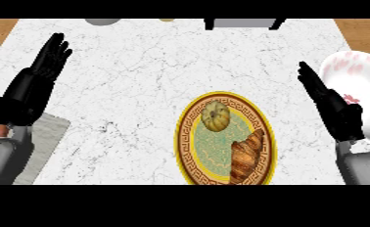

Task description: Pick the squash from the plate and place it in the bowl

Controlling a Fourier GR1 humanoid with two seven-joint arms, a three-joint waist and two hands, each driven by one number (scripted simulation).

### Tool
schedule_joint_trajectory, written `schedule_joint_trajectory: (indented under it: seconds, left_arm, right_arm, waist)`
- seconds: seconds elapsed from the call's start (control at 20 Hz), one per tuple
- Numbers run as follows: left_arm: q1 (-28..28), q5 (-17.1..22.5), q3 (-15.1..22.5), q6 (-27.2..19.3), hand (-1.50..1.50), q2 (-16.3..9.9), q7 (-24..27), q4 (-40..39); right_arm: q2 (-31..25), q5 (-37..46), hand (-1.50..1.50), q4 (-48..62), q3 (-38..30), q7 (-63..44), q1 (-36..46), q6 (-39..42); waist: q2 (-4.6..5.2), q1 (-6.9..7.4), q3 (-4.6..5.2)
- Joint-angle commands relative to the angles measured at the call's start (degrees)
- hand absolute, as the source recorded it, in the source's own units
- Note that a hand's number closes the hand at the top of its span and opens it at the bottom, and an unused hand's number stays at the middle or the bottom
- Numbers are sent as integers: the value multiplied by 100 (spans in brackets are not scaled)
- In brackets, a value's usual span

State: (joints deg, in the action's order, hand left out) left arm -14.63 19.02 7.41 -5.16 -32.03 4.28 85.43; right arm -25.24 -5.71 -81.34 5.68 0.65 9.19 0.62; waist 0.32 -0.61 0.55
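On the upper part of the plate (185,138) you have the squash (215,115), small, round, pale yellow-green with ribs, sitting just inside the gold patterned rim. Below and right of it on the same plate lies a croissant (247,155), brown, angled toward the plate's lower edge, close to the squash but apart from it. Plate sits on the white marble desk (145,74), low and right of centre.

Your right hand (332,106) is at the right edge, fingers straight and together, pointing up, holding nothing, well clear of the plate. Right behind it is the bowl (350,77), white with pink marks, partly cut off by the view's edge; you can't tell whether hand and bowl touch.

Your left hand (42,72) is at the far left, fingers straight and up, holding nothing, well apart from the plate. A grey mat (51,138) lies under the left forearm. Grey and dark objects at the desk's far edge are cropped, not identifiable.
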Motion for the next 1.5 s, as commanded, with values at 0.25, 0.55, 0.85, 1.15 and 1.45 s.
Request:
schedule_joint_trajectory:
  seconds: [0.25,0.55,0.85,1.15,1.45]
  left_arm:
    - [199,-369,-109,-648,0,32,-339,-332]
    - [550,-300,-223,-838,0,60,-512,-442]
    - [768,-322,-198,-986,0,172,-552,-306]
    - [581,-361,-98,-1018,0,287,-674,-208]
    - [477,-483,-79,-990,0,341,-509,-316]
  right_arm:
    - [-578,2531,150,-1516,1233,-1172,1993,-671]
    - [-1353,4682,-150,-1434,1370,-3080,1085,-1407]
    - [-716,6436,-150,-2446,2735,-4873,751,-880]
    - [565,7874,-150,-2983,3833,-6974,1300,622]
    - [2174,8033,-150,-2127,3617,-7545,2709,2469]
  waist:
    - [-143,522,46]
    - [-288,-136,39]
    - [-257,-120,-1]
    - [-161,-9,-16]
    - [-64,181,-17]
